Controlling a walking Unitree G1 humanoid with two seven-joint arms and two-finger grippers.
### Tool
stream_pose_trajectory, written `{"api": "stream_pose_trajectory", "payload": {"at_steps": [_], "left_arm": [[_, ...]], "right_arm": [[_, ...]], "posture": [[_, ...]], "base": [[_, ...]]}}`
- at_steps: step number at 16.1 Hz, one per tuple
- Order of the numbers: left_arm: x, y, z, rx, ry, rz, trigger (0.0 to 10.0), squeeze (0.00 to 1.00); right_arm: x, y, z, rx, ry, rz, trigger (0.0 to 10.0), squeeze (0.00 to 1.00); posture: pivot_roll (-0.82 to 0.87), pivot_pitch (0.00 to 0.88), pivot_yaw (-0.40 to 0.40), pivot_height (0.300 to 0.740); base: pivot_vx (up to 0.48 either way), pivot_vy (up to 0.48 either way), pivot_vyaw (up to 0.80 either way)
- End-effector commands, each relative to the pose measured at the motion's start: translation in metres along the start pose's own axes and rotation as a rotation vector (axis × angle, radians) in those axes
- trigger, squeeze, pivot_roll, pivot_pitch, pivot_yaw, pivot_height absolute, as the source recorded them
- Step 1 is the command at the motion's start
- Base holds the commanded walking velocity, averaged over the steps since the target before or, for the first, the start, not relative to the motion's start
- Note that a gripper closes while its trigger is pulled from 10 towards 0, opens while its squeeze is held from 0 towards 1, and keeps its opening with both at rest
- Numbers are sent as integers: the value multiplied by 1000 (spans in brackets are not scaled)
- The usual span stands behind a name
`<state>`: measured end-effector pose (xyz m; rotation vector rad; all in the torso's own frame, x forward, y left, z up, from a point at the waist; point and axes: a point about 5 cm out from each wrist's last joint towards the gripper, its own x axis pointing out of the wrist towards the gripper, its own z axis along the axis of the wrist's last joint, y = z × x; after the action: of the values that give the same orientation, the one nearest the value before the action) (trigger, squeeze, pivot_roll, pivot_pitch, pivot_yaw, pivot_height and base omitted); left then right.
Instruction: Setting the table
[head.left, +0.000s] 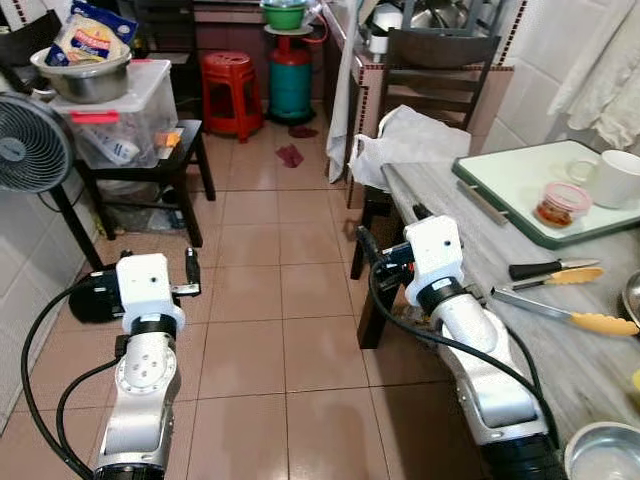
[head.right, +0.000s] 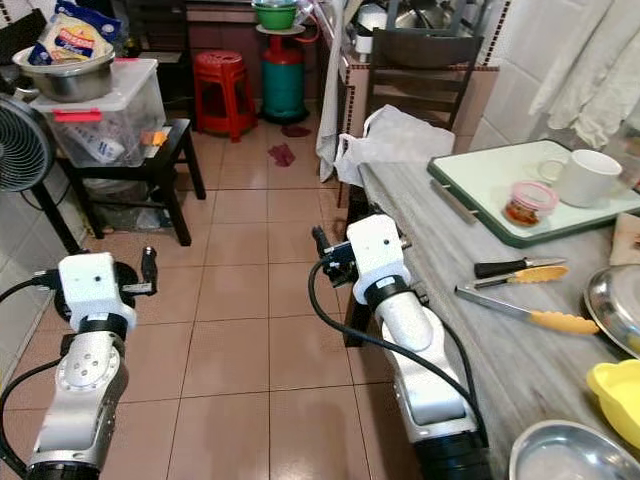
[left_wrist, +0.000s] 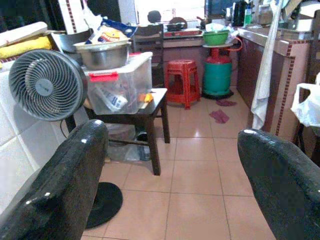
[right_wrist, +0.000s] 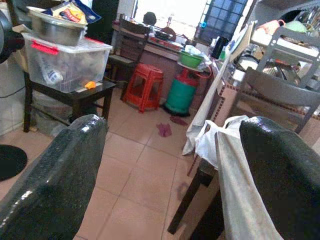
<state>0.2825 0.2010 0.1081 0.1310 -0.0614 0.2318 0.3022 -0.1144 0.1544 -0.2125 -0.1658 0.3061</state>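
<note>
I see a wide stretch of tiled floor (head.left: 260, 300) filling the middle of the frame, open between my two arms and running up to the red stool (head.left: 230, 90) and green gas cylinder (head.left: 290, 85) at top centre. The long grey table (head.right: 480, 330) takes the right side, its near edge running diagonally from mid-frame down to the lower right. My right gripper (right_wrist: 165, 165) hangs just off that edge, fingers wide apart, holding nothing. My left gripper (left_wrist: 170, 170) sits lower left over bare floor, fingers also spread and empty. On the table, upper right, a green-rimmed tray (head.right: 490, 185) carries a white mug (head.right: 588, 176) and a small lidded tub (head.right: 528, 202). Below it lie tongs (head.right: 520, 310) and a knife (head.right: 515, 268). A fan (head.left: 30, 145) stands at left edge.
</note>
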Motion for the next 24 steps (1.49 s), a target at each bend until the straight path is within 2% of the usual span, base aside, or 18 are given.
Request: {"api": "stream_pose_trajectory", "payload": {"at_steps": [1, 4, 9, 13, 15, 19, 21, 24], "left_arm": [[0, -3, 5, 17, -25, -19, 10000, 0], [2, -8, 2, 49, -13, -56, 10000, 0], [4, -17, 3, 53, -12, -98, 10000, 0], [7, -10, 2, 73, -6, -67, 10000, 0], [9, -8, 1, 43, 13, -55, 10000, 0], [14, -5, 2, 34, 23, -43, 10000, 0], [15, -3, -4, 9, 75, -11, 10000, 0], [15, -4, -6, 12, 85, -21, 10000, 0]], "right_arm": [[-2, -7, 0, -5, -7, -42, 10000, 0], [-8, -10, -13, 2, 36, -88, 10000, 0], [-12, -7, -14, 21, 35, -110, 10000, 0], [-8, -6, -13, 26, 25, -108, 10000, 0], [-4, -6, -12, 47, 18, -116, 10000, 0], [0, -11, -9, 47, 6, -138, 10000, 0], [1, -13, -10, 50, 9, -153, 10000, 0], [2, -10, -9, 50, 1, -158, 10000, 0]], "posture": [[67, 0, -38, 740], [41, 0, -9, 740], [32, 0, 13, 740], [46, 0, 4, 740], [55, 0, -3, 740], [51, 0, 8, 740], [51, 0, 9, 740], [44, 0, 19, 740]], "base": [[0, 0, 0], [0, 0, 0], [0, 0, 800], [0, 0, 794], [0, 0, 0], [0, 0, 0], [0, 0, 0], [0, 86, 0]]}}
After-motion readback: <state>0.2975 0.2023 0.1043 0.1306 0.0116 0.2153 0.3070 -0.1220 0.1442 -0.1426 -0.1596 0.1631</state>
